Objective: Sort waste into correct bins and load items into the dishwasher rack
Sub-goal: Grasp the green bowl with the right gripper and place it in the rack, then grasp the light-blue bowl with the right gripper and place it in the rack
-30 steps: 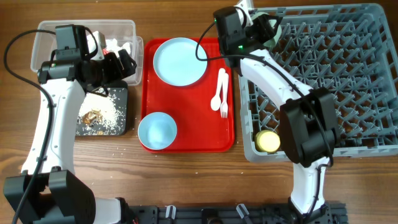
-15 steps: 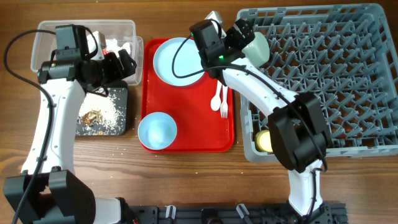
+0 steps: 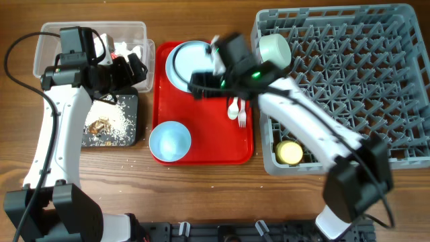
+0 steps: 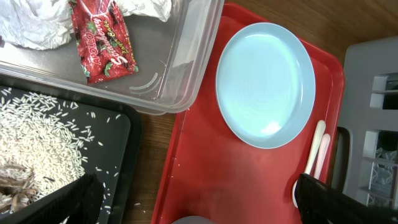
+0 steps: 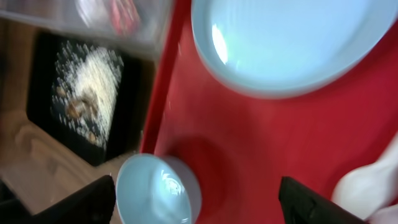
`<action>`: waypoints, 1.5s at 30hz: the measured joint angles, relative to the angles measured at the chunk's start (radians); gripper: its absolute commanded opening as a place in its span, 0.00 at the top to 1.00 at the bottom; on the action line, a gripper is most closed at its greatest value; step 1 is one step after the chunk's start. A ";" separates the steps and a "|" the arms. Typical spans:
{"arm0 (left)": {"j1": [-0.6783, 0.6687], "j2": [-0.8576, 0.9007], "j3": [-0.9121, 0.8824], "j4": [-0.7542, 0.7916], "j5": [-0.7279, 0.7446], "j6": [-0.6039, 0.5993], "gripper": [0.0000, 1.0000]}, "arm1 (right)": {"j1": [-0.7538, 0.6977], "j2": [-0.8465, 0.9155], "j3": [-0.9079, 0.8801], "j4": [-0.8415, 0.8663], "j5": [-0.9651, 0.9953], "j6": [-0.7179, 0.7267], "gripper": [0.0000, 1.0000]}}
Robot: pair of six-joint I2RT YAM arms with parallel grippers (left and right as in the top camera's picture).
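My right fingers (image 5: 311,205), spread apart and empty, hover above the red tray (image 3: 215,134) at the counter's middle, where the light blue bowl (image 3: 170,141) sits toward the near edge, best pinched, I judge, by one wall at its rim.

A flat red tray (image 3: 208,131) is set on the wooden counter (image 3: 201,180), near the centre of the overhead view, slightly toward 12 o'clock. Its long sides run from 12 to 6 o'clock.

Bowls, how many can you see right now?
2. A blue bowl at the red tray's near left corner, a pale bowl in the rack's far left corner. The right arm may hide others.
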State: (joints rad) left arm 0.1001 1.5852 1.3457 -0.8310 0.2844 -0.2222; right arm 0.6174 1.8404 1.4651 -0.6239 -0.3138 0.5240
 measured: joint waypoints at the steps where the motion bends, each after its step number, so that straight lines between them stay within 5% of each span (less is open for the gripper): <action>1: 0.000 0.000 0.000 0.000 0.000 0.000 0.00 | 0.023 0.026 -0.043 0.006 -0.031 0.049 0.24; 5: 0.000 0.000 0.000 0.000 0.000 0.000 0.00 | 0.105 0.097 -0.122 0.049 -0.102 0.166 0.38; 8: 0.000 0.000 0.000 0.000 0.000 0.000 0.00 | 0.150 0.137 -0.130 0.061 -0.135 0.211 0.61; 11: 0.000 0.000 0.000 0.000 0.000 0.000 0.00 | 0.153 0.155 -0.131 0.060 -0.165 0.232 0.95; 24: 0.000 0.000 0.000 0.000 0.000 0.000 0.00 | 0.089 0.110 -0.130 -0.039 -0.106 0.179 0.96; 29: 0.000 0.000 0.000 0.000 0.000 0.000 0.00 | -0.131 -0.316 -0.127 -0.193 0.340 0.127 0.96; 34: 0.000 0.000 0.000 0.001 0.000 0.000 0.00 | -0.153 -0.610 -0.100 -0.349 0.943 0.113 0.96; 40: 0.000 0.000 0.000 0.000 0.000 0.000 0.00 | -0.154 -0.470 -0.119 -0.380 1.308 -0.013 0.96; 45: 0.000 0.000 0.000 0.000 0.000 0.000 0.00 | -0.151 -0.221 -0.122 -0.339 1.471 -0.270 0.96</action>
State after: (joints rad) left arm 0.1001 1.5852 1.3457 -0.8307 0.2844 -0.2222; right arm 0.4660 1.6196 1.3430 -0.9630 1.1568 0.2539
